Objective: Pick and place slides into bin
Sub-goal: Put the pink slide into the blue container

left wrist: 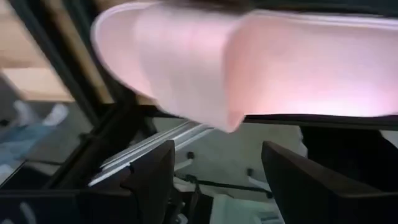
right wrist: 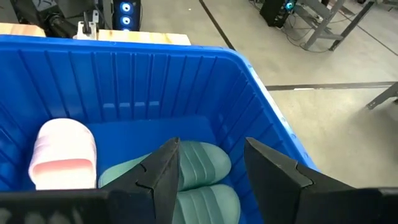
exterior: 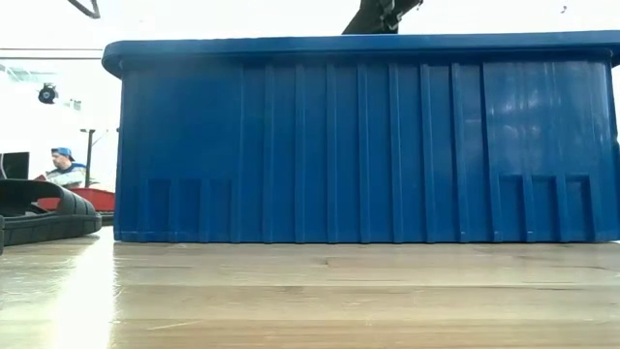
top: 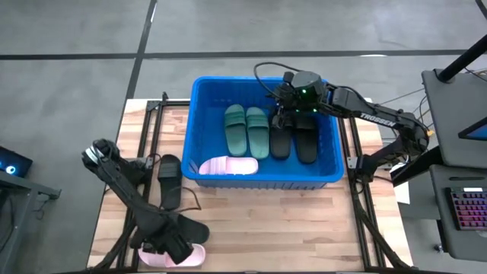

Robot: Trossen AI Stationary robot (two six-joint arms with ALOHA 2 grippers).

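We are seeing a pink slide (left wrist: 249,62) very near in the left wrist view, smooth soft foam with a rounded edge, lying at the front edge of the table (top: 304,228). The left gripper (top: 173,247) is hovering just beside it with its fingers (left wrist: 155,174) spread apart and holding nothing. Near it two black slides are lying on the pale wood planks, one (top: 169,181) beside the bin (top: 262,181) and one (top: 190,228) close to the gripper.

The bin is a big rectangular tub of bright blue plastic with ribbed walls and a thick rim. Inside we are seeing two green slides (top: 246,131) side by side, two black ones (top: 295,141) next to them, and another pink slide (top: 228,166) lying along the front wall.

The right gripper (top: 288,113) is hanging over the bin's far part, above the green and black pairs, with its dark fingers (right wrist: 165,171) spread and empty.
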